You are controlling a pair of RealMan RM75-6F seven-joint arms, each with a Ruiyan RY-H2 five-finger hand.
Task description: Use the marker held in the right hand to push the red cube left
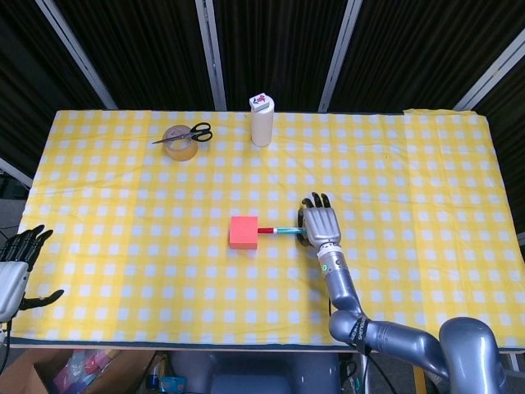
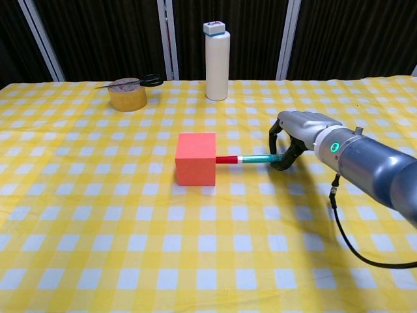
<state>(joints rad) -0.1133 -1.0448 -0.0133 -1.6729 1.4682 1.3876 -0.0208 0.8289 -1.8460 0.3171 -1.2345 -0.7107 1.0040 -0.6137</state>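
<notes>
grey left hand (image 1: 15, 267) hangs off the table's left edge, fingers spread and holding nothing. red cube (image 2: 195, 158) sits mid-cloth on the yellow checked tablecloth (image 2: 98, 215), and the teal marker (image 2: 251, 158) lies level, long axis left-right, its red cap pointing left and touching the cube's right face. right hand (image 2: 294, 130) curls its fingers around the marker's right end.

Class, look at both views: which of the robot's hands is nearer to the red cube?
Right. The right hand is just right of the red cube, its marker touching it; the left hand hangs off the table's left edge.
</notes>
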